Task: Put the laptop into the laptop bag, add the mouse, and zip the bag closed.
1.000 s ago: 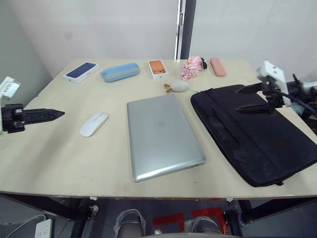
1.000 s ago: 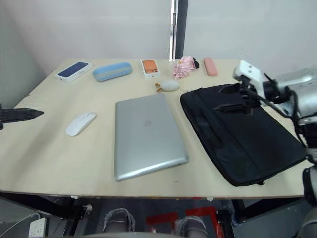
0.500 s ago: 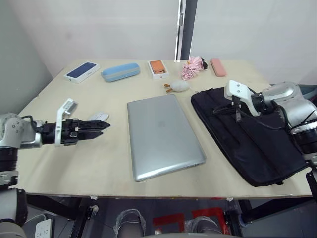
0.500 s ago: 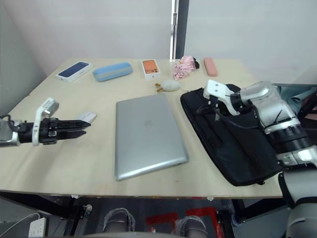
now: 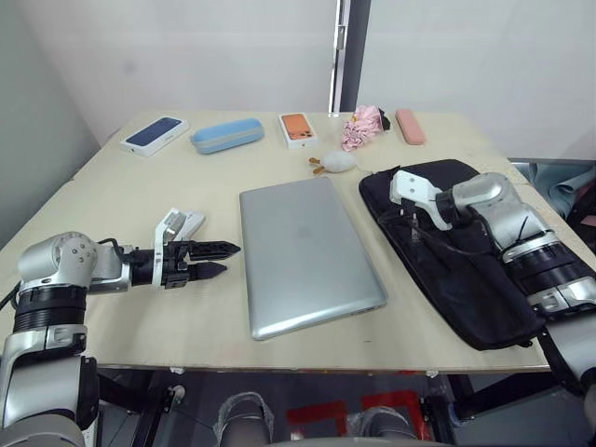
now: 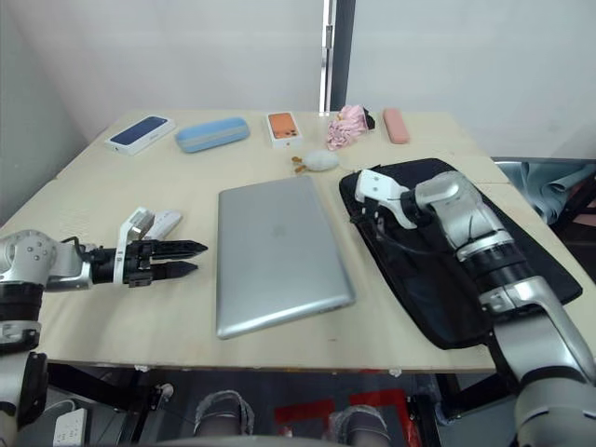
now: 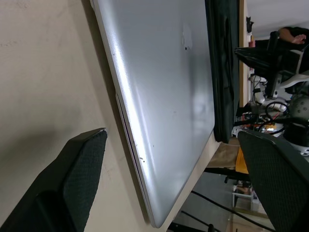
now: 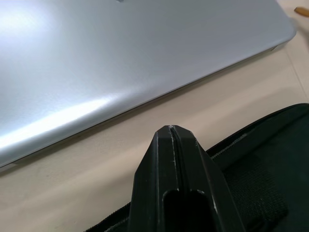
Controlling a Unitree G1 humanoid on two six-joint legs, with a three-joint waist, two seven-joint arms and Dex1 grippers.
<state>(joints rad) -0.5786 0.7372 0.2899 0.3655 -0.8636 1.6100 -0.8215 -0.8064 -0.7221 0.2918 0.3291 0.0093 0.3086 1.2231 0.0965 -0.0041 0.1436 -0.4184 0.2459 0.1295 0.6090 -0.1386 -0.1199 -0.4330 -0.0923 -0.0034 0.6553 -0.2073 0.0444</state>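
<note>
Both arms have swung in. My L pincer (image 5: pixel 216 260), fingers apart, now points at the laptop (image 5: pixel 305 253) just ahead; mouse (image 5: pixel 189 224) beside my wrist. R pincer (image 5: pixel 411 213), fingers together, over the laptop bag (image 5: pixel 484 279) edge: bracing the laptop's right edge likely next.

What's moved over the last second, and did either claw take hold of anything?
The left claw has swung in from the table's left edge toward the laptop, open, holding nothing; it now hides most of the mouse. The right claw has come in from the right and down over the laptop bag, fingers together, at the edge nearest the laptop. Laptop, bag and mouse lie as before.
</note>
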